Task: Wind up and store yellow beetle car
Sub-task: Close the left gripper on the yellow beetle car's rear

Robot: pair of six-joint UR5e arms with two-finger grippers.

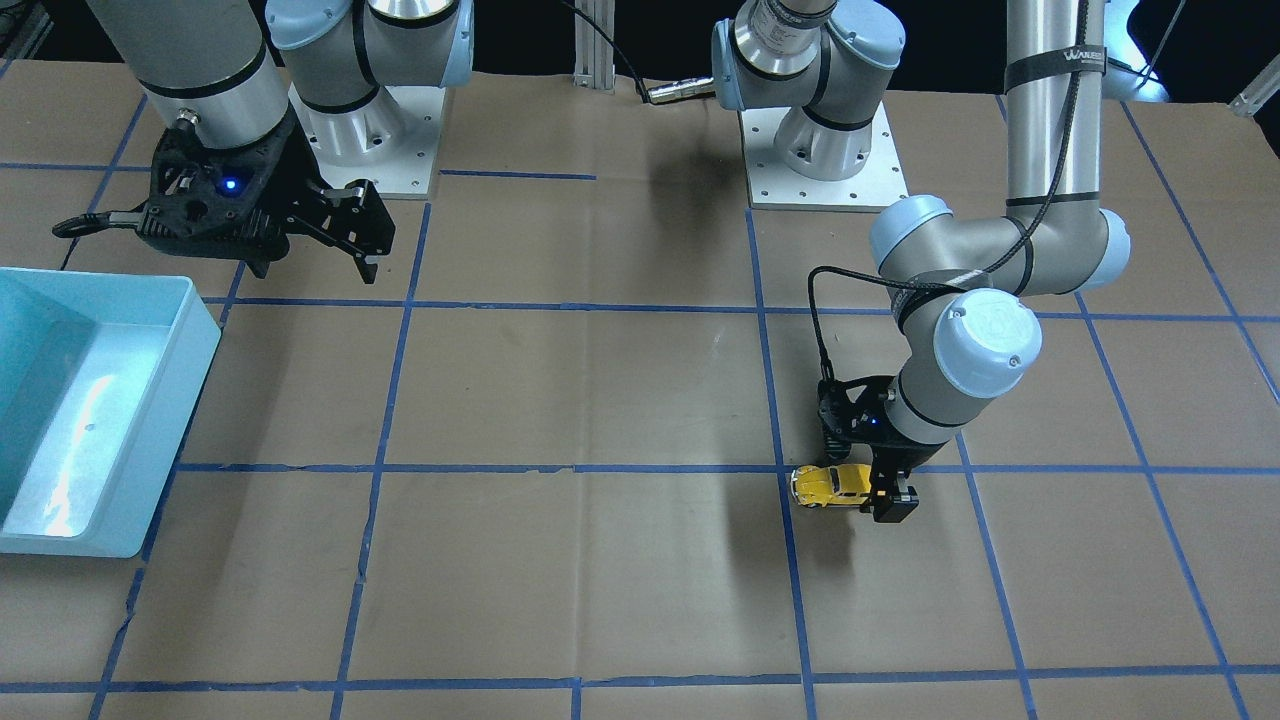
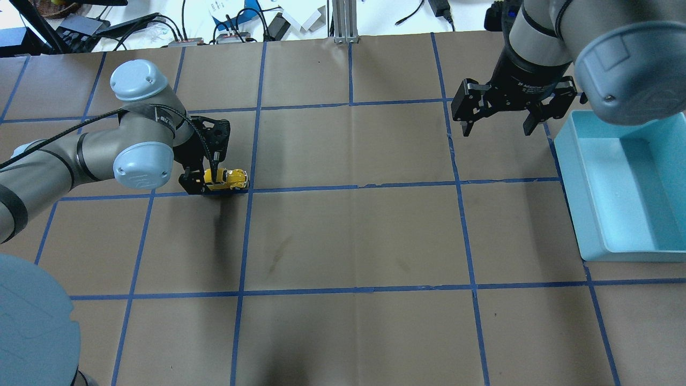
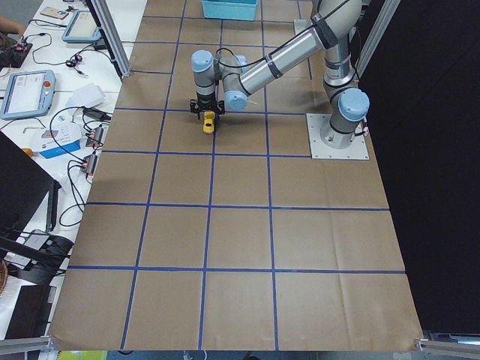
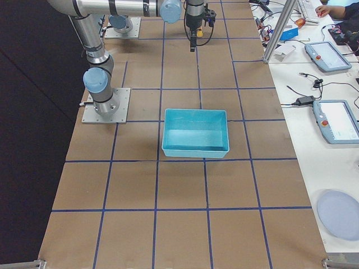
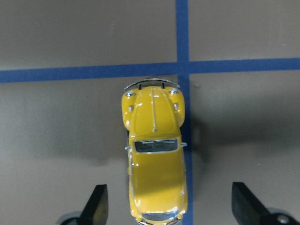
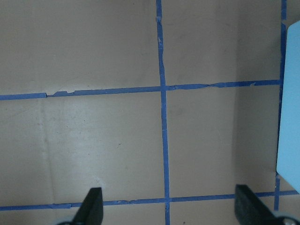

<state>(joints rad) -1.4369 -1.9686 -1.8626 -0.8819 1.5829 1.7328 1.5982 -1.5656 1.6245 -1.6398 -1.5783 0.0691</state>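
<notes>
The car [image 5: 154, 159] stands on the bench [image 2: 348, 241] at a tape crossing on the left, between the wide-apart fingers of the left gripper [image 5: 171, 205], untouched, while the right gripper [image 2: 497, 130], jaws apart, hangs beside the bin [image 2: 616, 247].

The left gripper [image 2: 205, 182] sits low at the table [image 2: 348, 236], at one end of the yellow toy car [image 2: 229, 179], which stands by a crossing of blue tape lines [image 2: 353, 187]; whether its fingers touch the car cannot be told here. Well apart, the right gripper [image 2: 497, 127] hangs with fingers spread wide, just beside the light blue bin [image 2: 571, 182].
</notes>
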